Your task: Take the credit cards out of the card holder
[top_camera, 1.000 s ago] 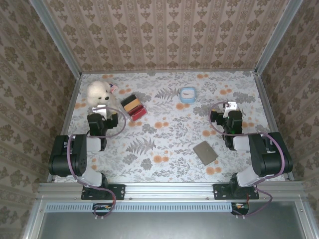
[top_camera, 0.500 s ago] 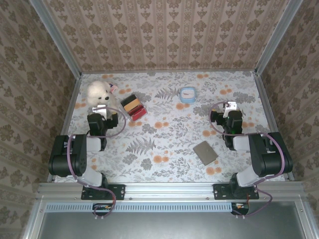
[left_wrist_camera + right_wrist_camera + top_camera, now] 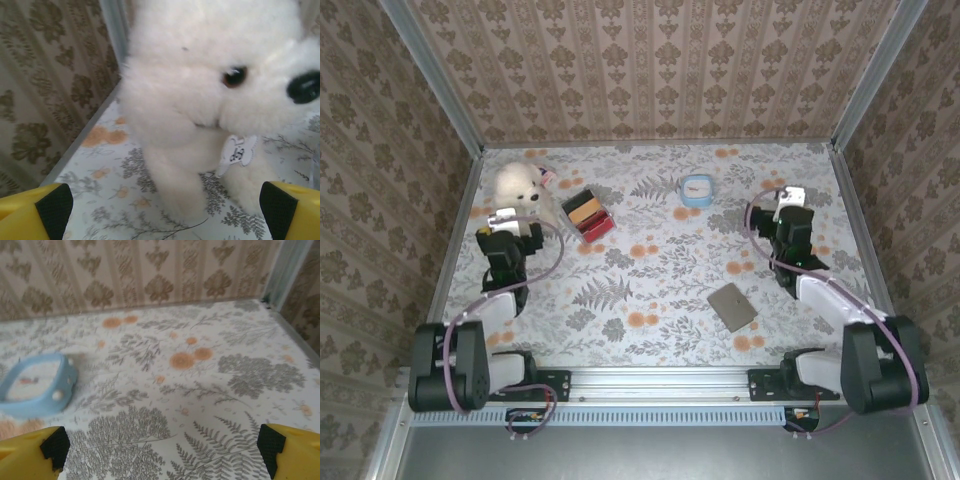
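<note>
Wallpapered walls box in the floral tabletop on three sides, with an aluminium rail along the near edge.

The left arm reaches up the left side. Its gripper is spread wide with nothing in the jaws, the yellow, black-padded fingertips sitting at either bottom corner of the wrist view. Right in front of them sits a white plush dog, close to the far left corner by the wall. Its face and dark eye loom large and blurred in the wrist view.

The right arm stretches up the right side. Its gripper is likewise released, jaws wide and empty, above bare patterned tabletop toward the far right.

A chunky block striped black, tan and red lies just right of the plush dog.

The card holder lies flat and folded shut on the near right part of the tabletop, turned at an angle. It sits between the two arms but nearer the right one, and well apart from both grippers.

A small light blue dish rests near the far wall, left of the right gripper.

A little white bone-shaped tag hangs at the dog's neck.
</note>
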Action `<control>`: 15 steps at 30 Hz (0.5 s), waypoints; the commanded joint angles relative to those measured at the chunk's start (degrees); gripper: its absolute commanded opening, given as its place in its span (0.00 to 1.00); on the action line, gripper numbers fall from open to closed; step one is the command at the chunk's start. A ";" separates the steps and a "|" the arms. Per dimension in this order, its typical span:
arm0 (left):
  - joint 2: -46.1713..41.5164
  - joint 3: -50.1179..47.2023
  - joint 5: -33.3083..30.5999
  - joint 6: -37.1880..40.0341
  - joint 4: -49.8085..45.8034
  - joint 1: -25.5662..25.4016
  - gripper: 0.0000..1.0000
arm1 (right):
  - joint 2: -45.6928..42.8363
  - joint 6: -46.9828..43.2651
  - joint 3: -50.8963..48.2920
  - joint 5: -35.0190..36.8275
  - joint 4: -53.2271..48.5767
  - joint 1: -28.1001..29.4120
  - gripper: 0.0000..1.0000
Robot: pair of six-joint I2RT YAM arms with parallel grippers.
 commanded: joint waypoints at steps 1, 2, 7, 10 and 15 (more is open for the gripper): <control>-5.31 3.70 -6.40 -5.14 -14.91 -0.40 1.00 | -2.94 11.14 8.55 8.42 -26.99 1.31 1.00; -7.07 4.81 -6.81 -6.77 -18.33 -0.39 1.00 | -3.32 13.36 10.31 7.99 -31.41 1.61 1.00; -11.85 11.60 -5.85 -16.80 -35.71 -0.39 1.00 | -5.71 21.10 14.29 -3.73 -42.61 2.19 1.00; -11.45 14.24 -0.56 -17.77 -39.11 -0.45 1.00 | -6.26 25.27 14.35 -11.82 -47.11 2.58 1.00; -9.74 14.97 6.30 -18.67 -39.56 -0.39 1.00 | -5.40 30.36 12.03 -18.02 -53.01 7.13 1.00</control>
